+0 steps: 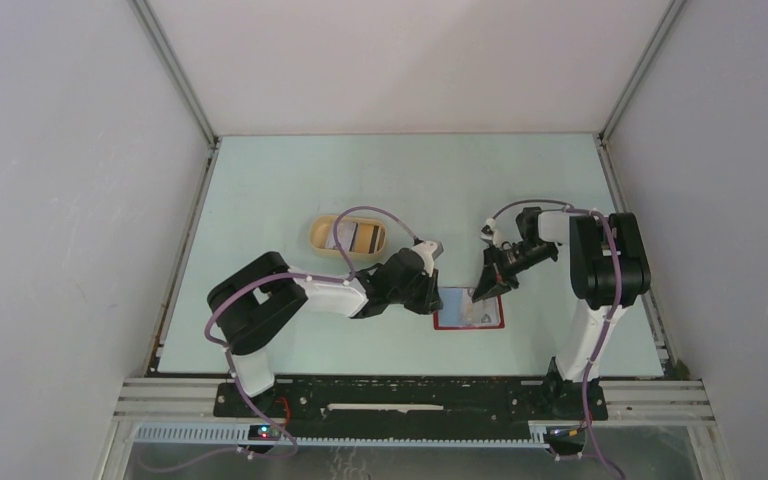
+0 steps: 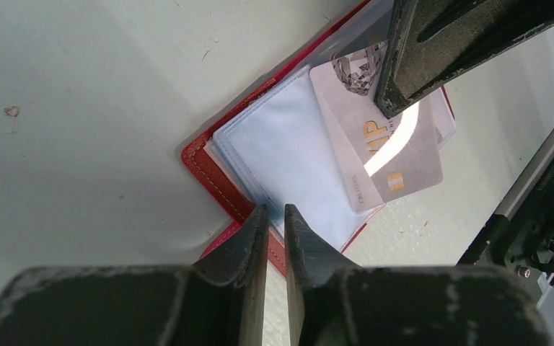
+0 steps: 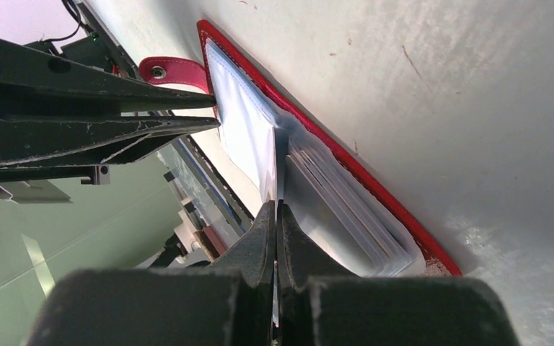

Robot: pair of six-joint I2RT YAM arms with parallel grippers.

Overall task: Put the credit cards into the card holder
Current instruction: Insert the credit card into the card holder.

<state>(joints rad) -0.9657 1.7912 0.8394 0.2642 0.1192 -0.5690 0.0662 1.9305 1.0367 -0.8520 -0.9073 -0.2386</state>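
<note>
- One card holder (image 1: 487, 322) lies open on the bench (image 1: 290, 180), close to the near edge and a little right of the middle. Its red cover is down and its pale sleeves (image 2: 288, 151) face up.
- A red strap (image 3: 173, 72) with a metal snap sticks out from one edge of the holder.
- One tan card (image 2: 404, 162) with gold lettering lies slantwise across the sleeves. One corner reaches past the red rim onto the bench. Whether it sits inside a clear pocket or on top cannot be told.
- The right jaws are fully closed, with no gap between them. Their tips come down on the tan card at the holder's middle fold. Whether they pinch the card or only press it cannot be told.
- The left jaws are closed to a thin slit on the edge of a pale sleeve of the holder, at the side where the strap is.
- One tan oval dish (image 1: 318, 232) sits left of the bench's middle, well apart from the holder.
- Two more cards show in the dish: a pale card (image 1: 337, 238) and an orange-yellow card (image 1: 365, 238) with dark stripes. Any others under them cannot be made out.
</note>
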